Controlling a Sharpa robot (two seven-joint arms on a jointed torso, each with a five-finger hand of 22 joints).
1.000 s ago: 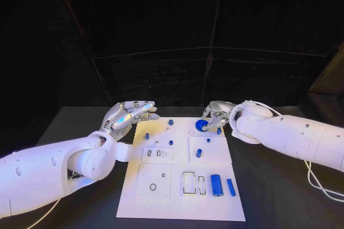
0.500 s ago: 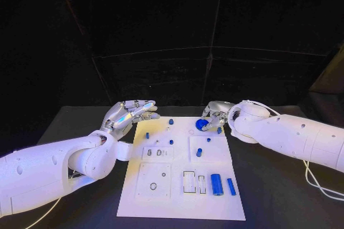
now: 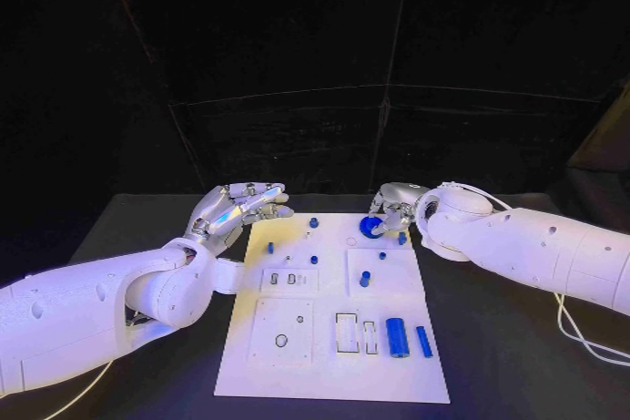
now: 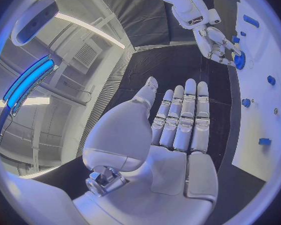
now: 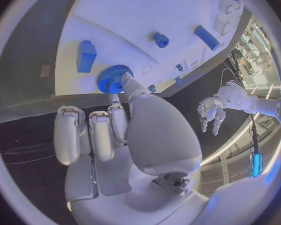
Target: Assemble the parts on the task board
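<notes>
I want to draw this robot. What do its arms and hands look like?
Both arms are smooth, rounded white shells with small dark dots. The left hand and right hand are shiny silver, with jointed fingers and pale pads. A thin white cable hangs by the right arm.

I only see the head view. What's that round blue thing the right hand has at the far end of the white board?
Observer: The right wrist view shows it's a blue gear with teeth round its rim. The right hand pinches it at the edge of the task board.
Operator: Is the left hand holding something too?
Observer: No. In the left wrist view the left hand has a bare palm and straight fingers, and holds nothing.
</notes>
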